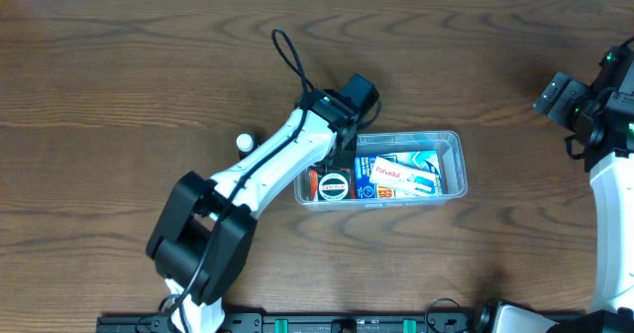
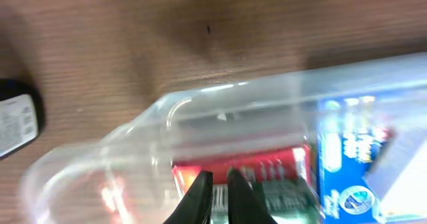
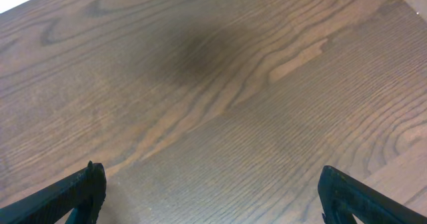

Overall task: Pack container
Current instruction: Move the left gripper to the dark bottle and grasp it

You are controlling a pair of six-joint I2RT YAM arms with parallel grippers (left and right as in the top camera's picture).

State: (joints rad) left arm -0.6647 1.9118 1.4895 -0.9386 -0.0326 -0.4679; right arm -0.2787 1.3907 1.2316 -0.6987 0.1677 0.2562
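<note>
- Only overhead shows a Panadol box (image 1: pixel 396 174) inside the container (image 1: pixel 461 163), mid-bench (image 1: pixel 119 75).
- Left wrist view: left hand (image 2: pixel 219 191), fingers nearly together, gripping nothing discernible, is above its 9 o'clock end.
- Right hand (image 3: pixel 213 191) is spread wide and empty, at the container's 2 o'clock.

Dark wood-grain table (image 1: pixel 119 65), small white round object (image 1: pixel 244 142) lying on it, left of centre

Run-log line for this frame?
left gripper: shut, at container | right gripper: open, over table | container holds: Panadol box, box with round label
</note>
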